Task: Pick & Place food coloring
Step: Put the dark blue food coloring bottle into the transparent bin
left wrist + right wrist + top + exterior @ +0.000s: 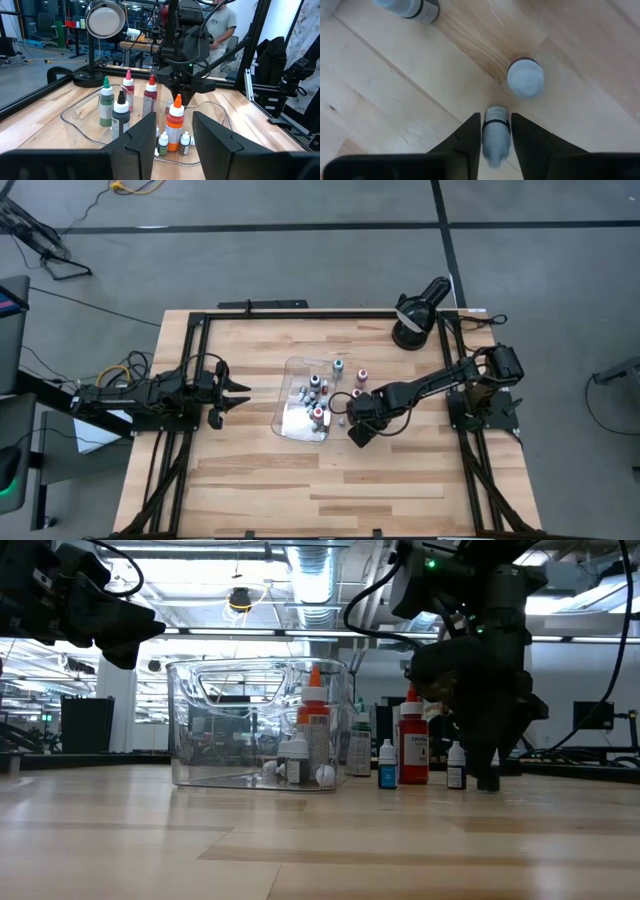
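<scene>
Several bottles (316, 388) already stand in the tray (292, 427); a few wait on the bench (400, 470) beside it; right gripper (496, 134) is open around one small bottle (496, 131) there; left gripper (172, 142) waits apart, part open, empty.

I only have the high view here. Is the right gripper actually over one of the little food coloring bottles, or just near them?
Observer: Over one. The right wrist view shows a tiny white-capped bottle centred at the right gripper, on bare wood.
Operator: Any bottles tipped over out there?
Observer: In the low view, the tall red bottle and the small blue bottle beside the clear tray stand upright.
Operator: Left gripper holding anything?
Observer: No. The left wrist view shows the left gripper open and empty.
</scene>
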{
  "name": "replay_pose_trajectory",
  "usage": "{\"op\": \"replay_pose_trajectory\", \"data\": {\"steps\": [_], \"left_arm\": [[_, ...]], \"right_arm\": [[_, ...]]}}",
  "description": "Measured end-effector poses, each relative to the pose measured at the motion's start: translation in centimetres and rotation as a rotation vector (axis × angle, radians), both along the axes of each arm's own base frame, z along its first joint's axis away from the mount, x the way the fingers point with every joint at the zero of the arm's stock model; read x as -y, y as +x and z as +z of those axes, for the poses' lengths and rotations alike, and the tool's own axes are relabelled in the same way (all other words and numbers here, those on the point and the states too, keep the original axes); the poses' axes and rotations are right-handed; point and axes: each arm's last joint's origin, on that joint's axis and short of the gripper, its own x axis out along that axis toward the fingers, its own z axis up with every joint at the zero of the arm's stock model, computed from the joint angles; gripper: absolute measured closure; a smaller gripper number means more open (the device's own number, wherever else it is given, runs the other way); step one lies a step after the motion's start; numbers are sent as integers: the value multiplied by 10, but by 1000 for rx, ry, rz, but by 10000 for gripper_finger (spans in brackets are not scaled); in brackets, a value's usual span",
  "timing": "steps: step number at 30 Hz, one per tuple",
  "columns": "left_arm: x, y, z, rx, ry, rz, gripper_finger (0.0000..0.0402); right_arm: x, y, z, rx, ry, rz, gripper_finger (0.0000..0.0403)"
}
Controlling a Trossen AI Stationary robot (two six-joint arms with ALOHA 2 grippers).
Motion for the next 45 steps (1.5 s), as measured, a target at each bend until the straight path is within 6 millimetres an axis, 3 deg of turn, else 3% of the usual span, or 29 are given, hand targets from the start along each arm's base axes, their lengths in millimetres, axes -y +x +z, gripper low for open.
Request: {"op": "replay_pose_trajectory", "data": {"steps": [9,13,23,45], "left_arm": [[0,0,0,0,0,0,284],[0,0,0,0,0,0,284],[0,0,0,0,0,0,284],[0,0,0,0,0,0,284]], "right_arm": [[0,0,0,6,-11,-3,201],[2,1,1,1,-12,-8,180],[0,4,18,-46,-15,-3,215],[-4,2,17,-61,-24,-9,298]]}}
